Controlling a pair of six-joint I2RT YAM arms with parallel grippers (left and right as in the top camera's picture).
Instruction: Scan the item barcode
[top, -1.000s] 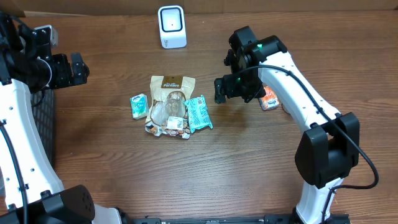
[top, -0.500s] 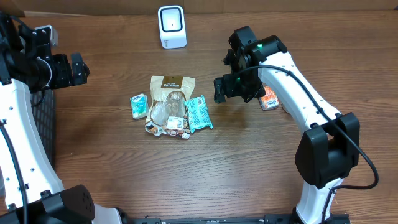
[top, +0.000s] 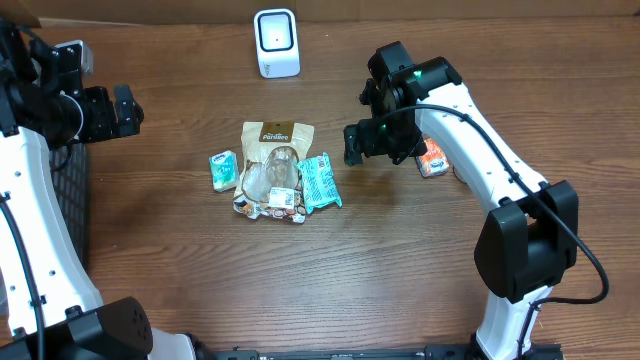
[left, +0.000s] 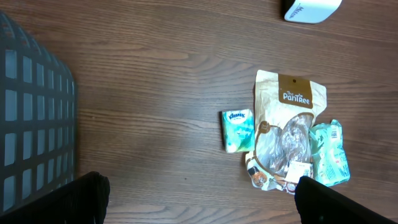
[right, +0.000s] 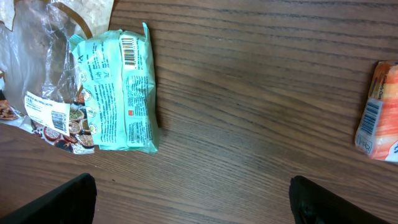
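Three packaged items lie clustered at the middle of the wooden table (top: 200, 280): a brown pouch (top: 277, 135) with a clear window in its near part, a small tissue pack (top: 222, 169) just beside it towards the left arm, and a teal packet (right: 118, 93) touching the pouch's other edge. The teal packet lies flat with its printed back up, a barcode showing near one end. A fourth item, an orange packet (top: 433, 160), lies apart from the cluster, partly under the right arm; a barcode shows along its edge in the right wrist view. A white scanner (top: 276, 42) stands at the far edge, well apart from all items. The right gripper (top: 380, 145) hangs over bare wood between teal and orange packets, fingers spread wide and empty. The left gripper (top: 115, 110) is raised beside a dark mesh basket (left: 31, 124), fingers likewise wide apart, gripping nothing.
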